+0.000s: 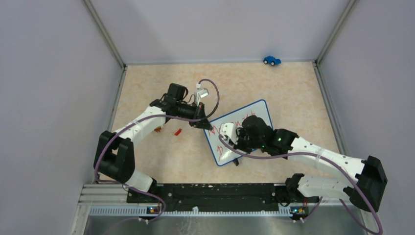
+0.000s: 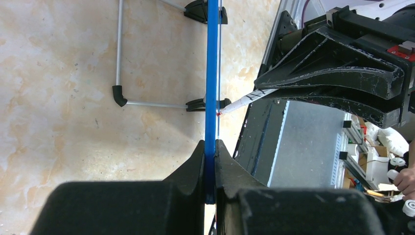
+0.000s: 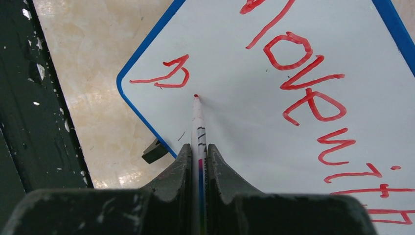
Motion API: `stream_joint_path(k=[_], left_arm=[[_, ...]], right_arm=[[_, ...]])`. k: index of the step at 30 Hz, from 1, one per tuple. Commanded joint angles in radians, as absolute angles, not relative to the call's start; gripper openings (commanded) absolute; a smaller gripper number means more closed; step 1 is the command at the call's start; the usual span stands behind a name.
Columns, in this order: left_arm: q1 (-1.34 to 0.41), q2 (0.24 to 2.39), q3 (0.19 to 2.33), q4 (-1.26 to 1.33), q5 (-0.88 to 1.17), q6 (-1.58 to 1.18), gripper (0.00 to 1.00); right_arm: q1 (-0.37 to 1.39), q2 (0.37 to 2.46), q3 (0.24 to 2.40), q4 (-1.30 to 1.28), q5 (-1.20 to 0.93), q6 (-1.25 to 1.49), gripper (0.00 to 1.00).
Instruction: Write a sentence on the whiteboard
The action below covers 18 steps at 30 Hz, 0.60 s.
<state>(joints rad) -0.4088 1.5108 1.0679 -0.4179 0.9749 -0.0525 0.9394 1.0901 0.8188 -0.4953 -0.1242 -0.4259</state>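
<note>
The whiteboard [image 1: 255,113] stands slanted at mid-table, white with a thin blue rim [image 2: 212,73]. My left gripper [image 1: 203,124] is shut on its left edge, the jaws pinching the rim [image 2: 210,147]. My right gripper [image 1: 229,140] is shut on a white marker [image 3: 198,128], whose red tip touches the board face just below a short red scrawl [image 3: 169,76]. The sentence [image 3: 306,88] reads "Move with" in red, running down the right of the right wrist view. In the left wrist view the marker [image 2: 242,101] meets the board edge-on.
A red marker cap [image 1: 178,131] lies on the table left of the board. A blue toy car [image 1: 272,60] sits by the back wall. The board's wire stand [image 2: 119,54] and black clip feet [image 3: 155,151] rest on the tabletop. Grey walls close in both sides.
</note>
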Motion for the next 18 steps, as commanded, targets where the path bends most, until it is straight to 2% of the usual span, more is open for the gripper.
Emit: stream_joint_path(k=[1, 18], left_arm=[[-0.396, 1.525, 1.074, -0.39, 0.918, -0.043, 0.0], [-0.393, 1.528, 1.071, -0.388, 0.922, -0.04, 0.0]], right_arm=[[0.932, 1.117, 0.852, -0.444, -0.09, -0.407, 0.0], [0.949, 1.15, 0.831, -0.468, -0.167, -0.434, 0.0]])
